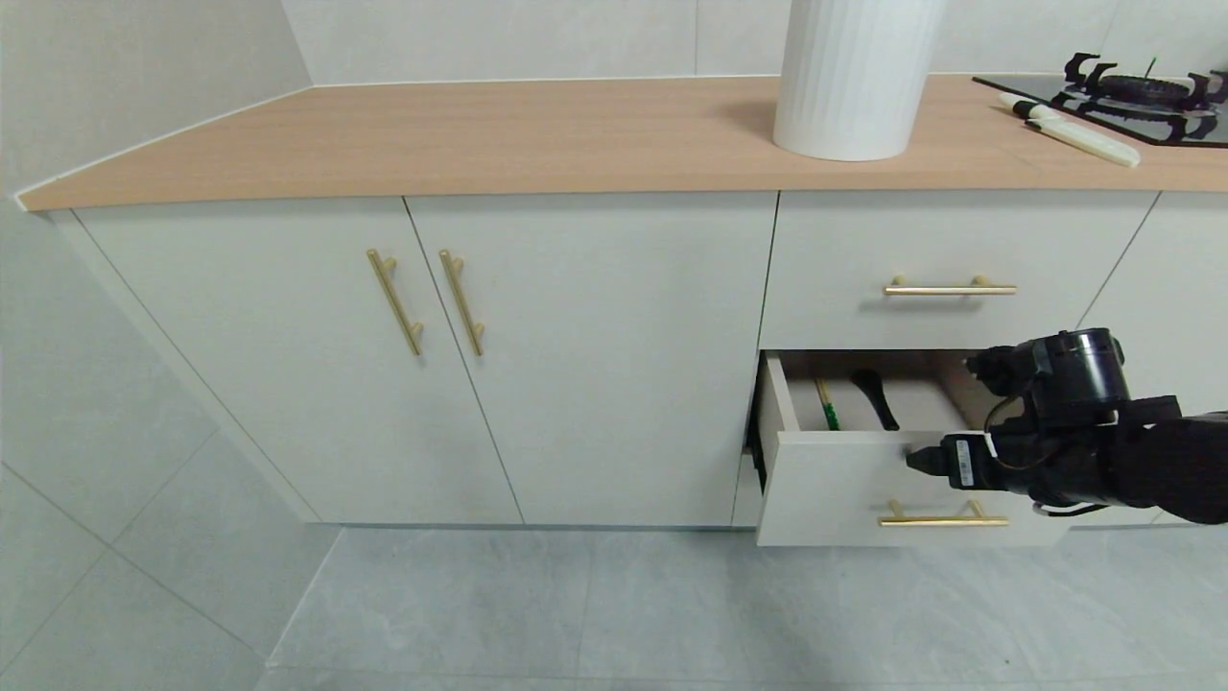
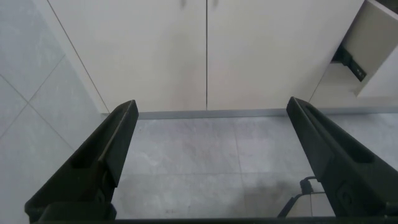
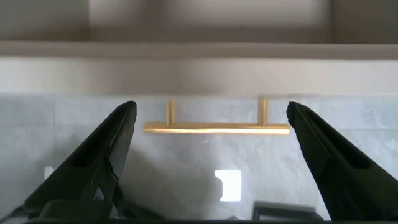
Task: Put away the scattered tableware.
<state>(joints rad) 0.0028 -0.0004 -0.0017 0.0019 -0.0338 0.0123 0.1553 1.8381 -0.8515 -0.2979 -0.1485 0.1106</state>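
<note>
In the open drawer (image 1: 833,485) lie a black spoon (image 1: 875,395) and green-marked chopsticks (image 1: 825,404) — my right gripper (image 3: 211,112) gapes wide before its gold handle (image 3: 216,128), my left gripper (image 2: 211,106) likewise over the floor (image 2: 186,155).

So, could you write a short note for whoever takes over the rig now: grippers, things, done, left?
Left gripper: open, empty, low before the white cabinet doors.
Right gripper: open, empty, at the front of the open white lower drawer, above its gold bar handle.
Done: black spoon and green-marked chopsticks lie in the drawer.
Left: close the drawer.
</note>
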